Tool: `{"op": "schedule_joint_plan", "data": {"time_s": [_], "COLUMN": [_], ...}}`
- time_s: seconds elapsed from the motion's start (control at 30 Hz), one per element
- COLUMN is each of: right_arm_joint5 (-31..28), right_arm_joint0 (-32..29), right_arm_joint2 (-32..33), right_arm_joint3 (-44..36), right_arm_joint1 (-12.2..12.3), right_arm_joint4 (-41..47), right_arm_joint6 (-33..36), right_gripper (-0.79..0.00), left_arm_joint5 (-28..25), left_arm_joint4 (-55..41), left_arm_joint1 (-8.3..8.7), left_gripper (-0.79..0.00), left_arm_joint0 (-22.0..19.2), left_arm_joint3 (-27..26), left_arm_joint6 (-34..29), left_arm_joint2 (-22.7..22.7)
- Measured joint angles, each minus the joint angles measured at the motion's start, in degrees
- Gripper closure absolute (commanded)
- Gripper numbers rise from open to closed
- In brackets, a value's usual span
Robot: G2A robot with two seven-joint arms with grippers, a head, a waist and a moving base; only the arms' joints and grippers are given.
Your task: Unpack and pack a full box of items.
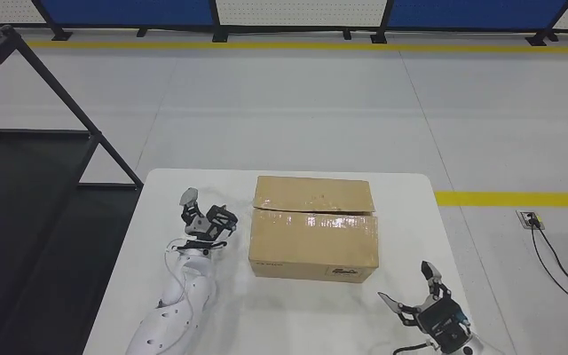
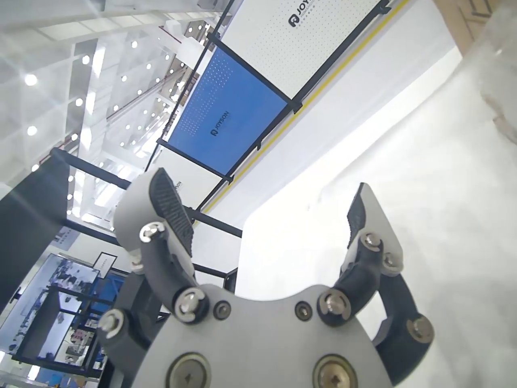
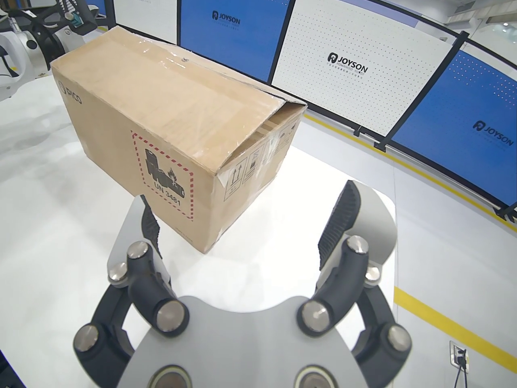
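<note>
Box (image 1: pixel 313 229) on table (image 1: pixel 401 190), flanked by released left end effector (image 1: pixel 209 206), released right end effector (image 1: pixel 406 284)

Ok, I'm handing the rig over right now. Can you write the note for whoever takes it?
Left hand: open and empty, close beside one short end of the brown cardboard box.
Right hand: open and empty, over the white table off the box's near corner at the other end.
Box: mid-table, top flaps folded shut, one flap edge slightly lifted.
Done: nothing yet, judging by the shut box.
Left: open the flaps, unpack the items, then pack them back.
</note>
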Motion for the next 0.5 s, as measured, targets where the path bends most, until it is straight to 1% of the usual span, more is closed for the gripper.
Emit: {"op": "schedule_joint_plan", "data": {"time_s": [0.13, 0.27, 0.5], "right_arm_joint5": [-0.05, 0.1, 0.59], "right_arm_joint0": [0.19, -0.3, -1.76], "right_arm_joint2": [-0.19, -0.02, 0.63], "right_arm_joint3": [0.01, 0.05, -0.29], "right_arm_joint1": [0.04, 0.07, 0.15], "right_arm_joint4": [-0.21, -0.22, -0.21], "right_arm_joint6": [-0.02, -0.55, -1.66], "right_gripper": [-0.785, -0.785, -0.785], "left_arm_joint5": [-4.6, -7.98, -8.81], "left_arm_joint4": [0.51, 2.3, 2.52], "left_arm_joint1": [0.07, -0.07, -0.97], "left_gripper": [-0.785, -0.785, -0.785], "left_arm_joint0": [0.43, -0.44, -4.37], "left_arm_joint3": [-0.41, 0.58, 3.93], "left_arm_joint6": [0.9, 1.37, 1.66], "left_arm_joint2": [0.11, 1.04, 2.31]}}
